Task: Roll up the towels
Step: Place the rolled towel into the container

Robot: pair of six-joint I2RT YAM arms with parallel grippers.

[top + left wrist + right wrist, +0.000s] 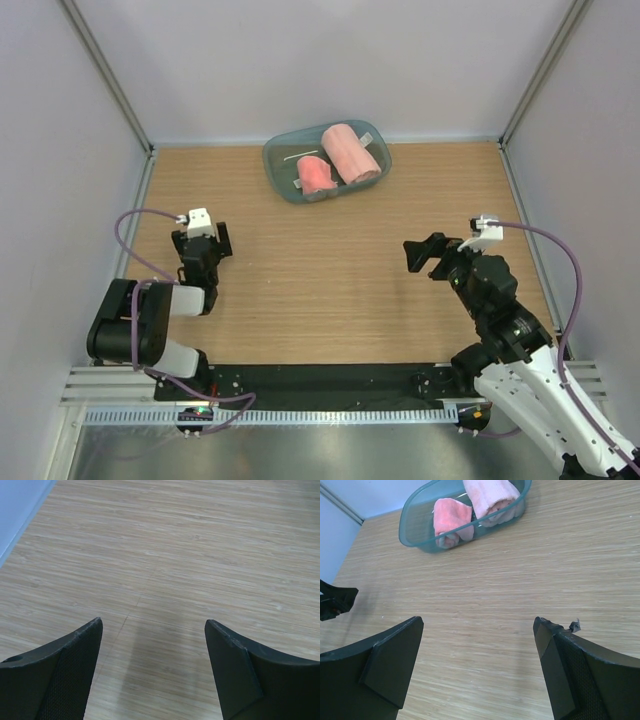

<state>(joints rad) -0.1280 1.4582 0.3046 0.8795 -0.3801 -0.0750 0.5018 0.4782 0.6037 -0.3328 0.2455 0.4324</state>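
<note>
- A thick salmon-pink terry towel roll [351, 152] and a shorter salmon-pink terry towel roll [316, 175] lie side by side inside the translucent teal oval plastic tub [272, 160]. The tub stands at the middle of the far edge of the wooden tabletop [320, 310].
- My left gripper [152, 625] hangs near the left edge, its jaws spread wide with only bare wood between them.
- My right gripper [477, 622] sits toward the right edge, pointed at the tub. Its jaws are as wide as they go and hold nothing.
- I see no flat towel in any view, so I judge the rolling finished and this the closing step.
- As I read it, nothing is left to grasp. I'd draw both arms back toward the near edge and keep them well apart from the tub so the rolls don't loosen.
</note>
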